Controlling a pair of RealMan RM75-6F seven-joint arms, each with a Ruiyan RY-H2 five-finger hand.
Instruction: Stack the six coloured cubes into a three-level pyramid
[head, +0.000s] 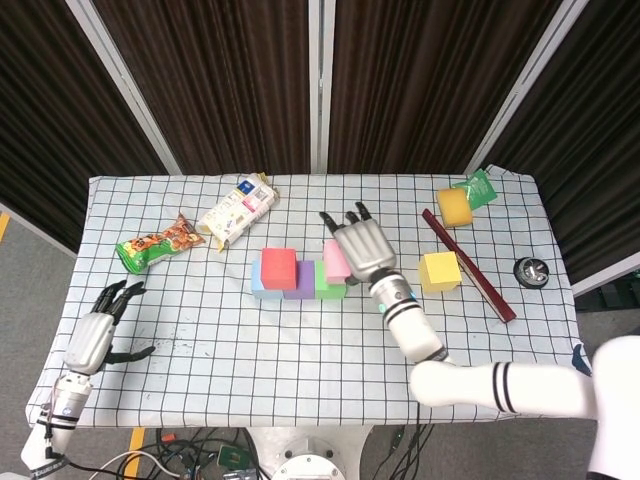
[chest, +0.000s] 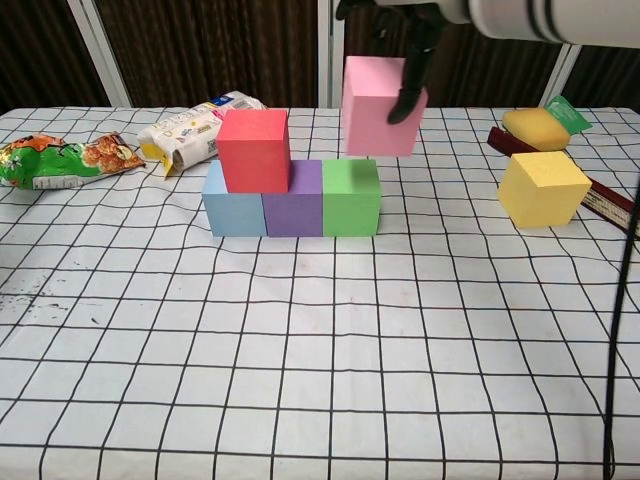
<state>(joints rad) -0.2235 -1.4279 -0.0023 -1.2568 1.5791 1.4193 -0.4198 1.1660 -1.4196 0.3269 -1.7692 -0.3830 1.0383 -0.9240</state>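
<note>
Fingers of the left hand (head: 95, 340) lie spread and empty at the table's (head: 300, 350) near left edge, seen only from the head view. Blue cube (chest: 232, 205), purple cube (chest: 295, 205) and green cube (chest: 351, 197) sit touching in a row, the red cube (chest: 254, 150) on top. Above the green one, the right hand (head: 362, 248) grips the tilted pink cube (chest: 377, 107); the chest view shows air beneath it. Well right rests the yellow cube (chest: 543, 188).

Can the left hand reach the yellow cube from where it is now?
Probably not. The left hand sits at the table's near left corner, while the yellow cube lies far across on the right, beyond the stacked cubes. The right hand is closer.
</note>
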